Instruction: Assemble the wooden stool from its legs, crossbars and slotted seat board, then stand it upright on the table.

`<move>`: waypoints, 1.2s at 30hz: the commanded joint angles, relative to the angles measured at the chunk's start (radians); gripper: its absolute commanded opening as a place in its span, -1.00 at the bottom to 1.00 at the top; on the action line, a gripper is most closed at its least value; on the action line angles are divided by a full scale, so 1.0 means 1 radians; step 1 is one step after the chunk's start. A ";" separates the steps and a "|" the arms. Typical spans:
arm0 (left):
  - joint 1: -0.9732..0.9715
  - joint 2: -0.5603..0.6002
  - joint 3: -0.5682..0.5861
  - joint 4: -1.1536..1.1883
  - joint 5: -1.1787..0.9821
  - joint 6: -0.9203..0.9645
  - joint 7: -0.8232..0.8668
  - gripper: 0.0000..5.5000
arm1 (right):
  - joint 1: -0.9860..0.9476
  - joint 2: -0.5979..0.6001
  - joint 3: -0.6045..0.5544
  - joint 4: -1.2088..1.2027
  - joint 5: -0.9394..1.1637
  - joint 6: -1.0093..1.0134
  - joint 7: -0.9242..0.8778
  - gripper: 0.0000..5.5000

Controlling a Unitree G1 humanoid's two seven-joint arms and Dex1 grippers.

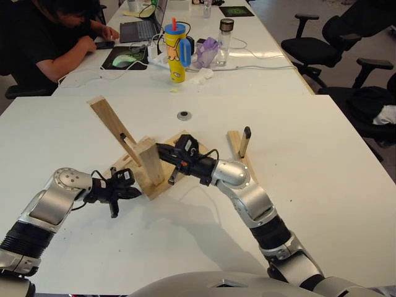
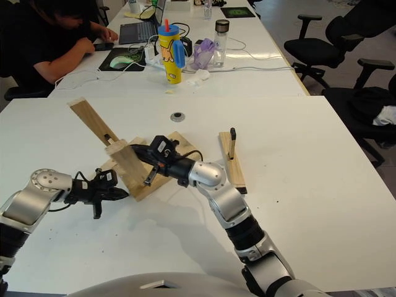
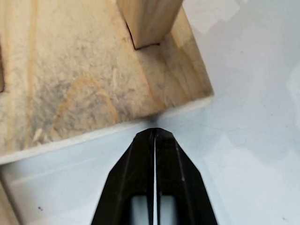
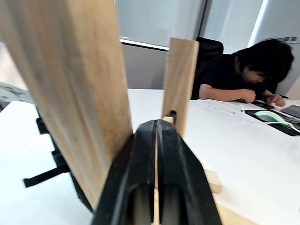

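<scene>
The slotted seat board [image 1: 176,168] lies flat on the white table. Two wooden legs stand in its slots: a long one [image 1: 111,124] leaning away to the left and a nearer one [image 1: 150,162]. My right gripper [image 1: 160,148] is shut, its tip against the side of the nearer leg [image 4: 79,84], with the far leg [image 4: 179,79] behind it. My left gripper [image 1: 137,193] is shut and holds nothing; its tip [image 3: 154,133] touches the near edge of the seat board [image 3: 84,70]. More wooden pieces [image 1: 237,147], one with a dark end, lie to the right of the board.
A round grommet [image 1: 184,116] sits in the table behind the board. On the far table are a yellow cup [image 1: 176,52], a bottle [image 1: 224,40], a laptop and cables. Office chairs [image 1: 346,43] stand off to the right.
</scene>
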 commanded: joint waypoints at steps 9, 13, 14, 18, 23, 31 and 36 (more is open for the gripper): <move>-0.106 0.007 0.113 0.026 0.063 -0.090 0.115 -1.00 | 0.070 -0.202 -0.088 -0.016 -0.211 0.222 -0.144 -1.00; -0.015 0.111 0.198 -0.146 -0.091 0.074 -0.042 -1.00 | 0.114 -0.323 -0.071 -0.043 -0.276 0.305 -0.104 -1.00; 0.030 0.139 0.212 -0.203 -0.131 0.116 -0.079 -1.00 | 0.118 -0.346 -0.052 -0.041 -0.293 0.320 -0.089 -1.00; 0.154 0.179 0.231 -0.362 -0.249 0.229 -0.141 -1.00 | 0.118 -0.409 0.035 -0.053 -0.338 0.417 -0.011 -1.00; 0.184 0.116 0.140 -0.441 -0.200 0.247 -0.037 -1.00 | 0.127 -0.481 0.130 -0.140 -0.305 0.607 0.130 -1.00; 0.111 -0.053 -0.059 -0.322 0.029 0.162 0.199 -1.00 | 0.140 -0.485 0.185 -0.237 -0.230 0.709 0.204 -1.00; -0.033 -0.192 -0.148 -0.075 0.165 0.041 0.307 -1.00 | 0.136 -0.451 0.194 -0.239 -0.204 0.711 0.184 -1.00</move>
